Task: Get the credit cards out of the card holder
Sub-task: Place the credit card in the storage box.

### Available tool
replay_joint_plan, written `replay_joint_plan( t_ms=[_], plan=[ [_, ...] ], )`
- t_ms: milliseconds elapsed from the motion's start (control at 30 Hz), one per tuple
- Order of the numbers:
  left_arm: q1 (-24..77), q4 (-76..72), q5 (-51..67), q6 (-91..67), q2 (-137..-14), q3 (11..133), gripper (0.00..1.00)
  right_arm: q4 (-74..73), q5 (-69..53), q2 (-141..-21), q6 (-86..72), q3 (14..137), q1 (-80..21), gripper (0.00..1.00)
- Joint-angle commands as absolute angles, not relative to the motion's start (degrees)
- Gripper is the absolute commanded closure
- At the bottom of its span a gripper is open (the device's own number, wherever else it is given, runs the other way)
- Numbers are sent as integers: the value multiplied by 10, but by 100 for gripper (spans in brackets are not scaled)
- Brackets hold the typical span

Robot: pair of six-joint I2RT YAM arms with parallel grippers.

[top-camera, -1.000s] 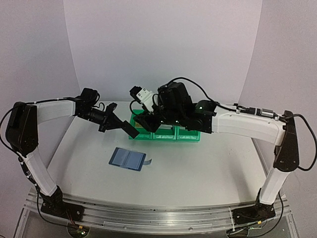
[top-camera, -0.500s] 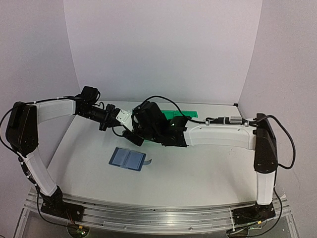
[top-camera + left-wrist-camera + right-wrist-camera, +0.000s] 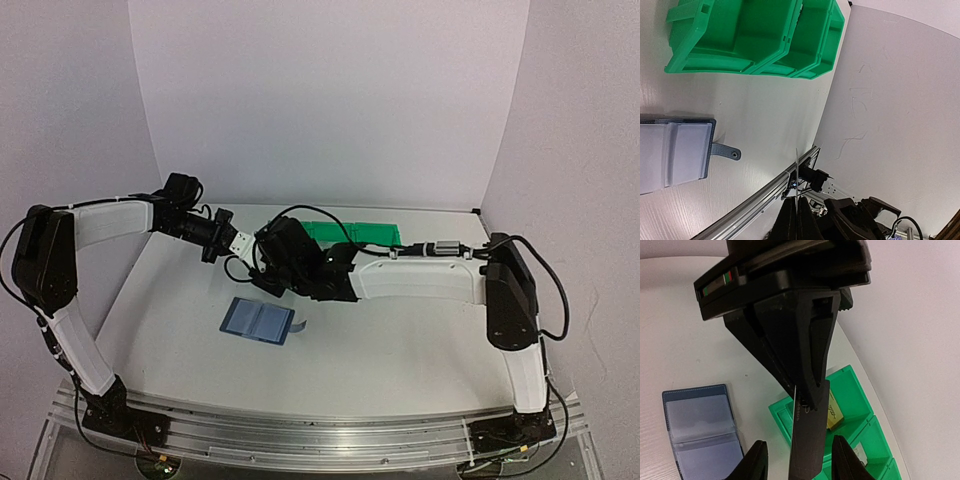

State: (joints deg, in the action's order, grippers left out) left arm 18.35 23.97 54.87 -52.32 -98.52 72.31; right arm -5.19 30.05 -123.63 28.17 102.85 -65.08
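White table (image 3: 400, 345), pale perhaps-lilac wall (image 3: 330, 100) behind, bears the card holder (image 3: 258, 320).

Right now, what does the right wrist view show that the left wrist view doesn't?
Only right wrist: the black plastic card face-on in the left pincer, plus a tan-gold card in a green plastic bin. Only left wrist: the snap strap of the open blue folding wallet, and the black card edge-on. Both: wallet and bins.

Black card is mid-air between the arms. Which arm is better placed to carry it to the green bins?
Right. The right fingers stand open either side of the black card pinched by the left fingers, and the green bins lie just beyond.
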Motion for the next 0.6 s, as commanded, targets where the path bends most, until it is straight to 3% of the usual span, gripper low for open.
replay_joint_plan(
  t_ms=[0, 300, 467, 567],
  plan=[
    [186, 227, 556, -529, -978, 746, 100, -43, 339, -1250, 309, 1054, -652, 63],
    [192, 234, 555, -541, -980, 746, 100, -42, 403, -1289, 369, 1091, -655, 80],
    [192, 233, 557, -542, -978, 747, 100, -42, 400, -1290, 371, 1092, -655, 99],
    [192, 235, 559, -542, -979, 744, 100, -42, 405, -1290, 370, 1092, -654, 100]
  ],
)
